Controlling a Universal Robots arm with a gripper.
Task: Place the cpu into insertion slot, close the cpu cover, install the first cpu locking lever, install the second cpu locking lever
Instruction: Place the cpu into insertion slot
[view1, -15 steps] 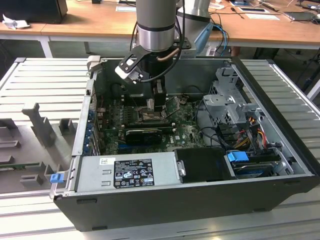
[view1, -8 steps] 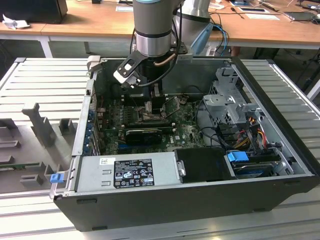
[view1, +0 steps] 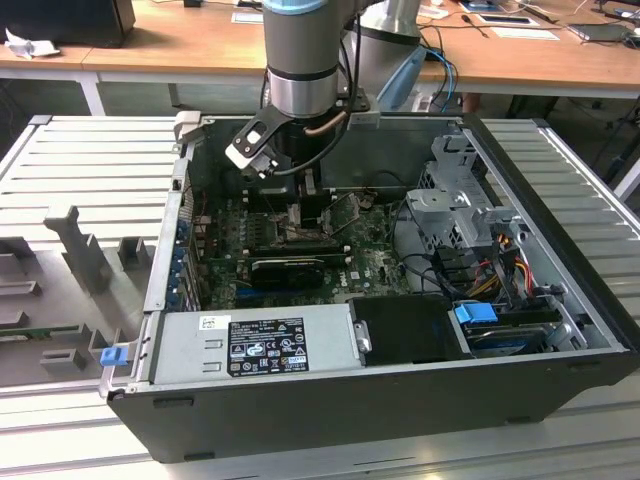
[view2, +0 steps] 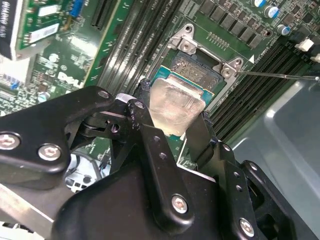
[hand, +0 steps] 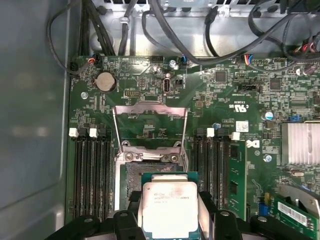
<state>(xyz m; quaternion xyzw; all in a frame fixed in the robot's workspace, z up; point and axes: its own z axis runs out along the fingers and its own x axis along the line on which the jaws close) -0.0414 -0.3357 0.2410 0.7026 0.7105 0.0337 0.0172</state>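
Note:
My gripper (hand: 170, 212) is shut on the cpu (hand: 170, 205), its black fingers (hand: 207, 205) pressing on two opposite edges of the silvery chip. In both wrist views the cpu (view2: 175, 102) hangs tilted just above the insertion slot (view2: 197, 67), overlapping one side of its dark centre (hand: 145, 175). Beyond the socket the cpu cover (hand: 150, 107) stands raised, a thin silver frame. A thin wire locking lever (view2: 280, 76) sticks out sideways from the socket corner. In the exterior view the arm (view1: 300, 60) reaches down into the open computer case, with the gripper (view1: 300, 210) over the green board.
Long black memory slots (hand: 90, 175) flank the socket on both sides. A black card (view1: 290, 268) and the grey power supply (view1: 255, 345) lie toward the case front. A drive cage (view1: 450, 200) and cables (view1: 470, 270) fill the exterior view's right. The case wall (hand: 30, 125) runs close by.

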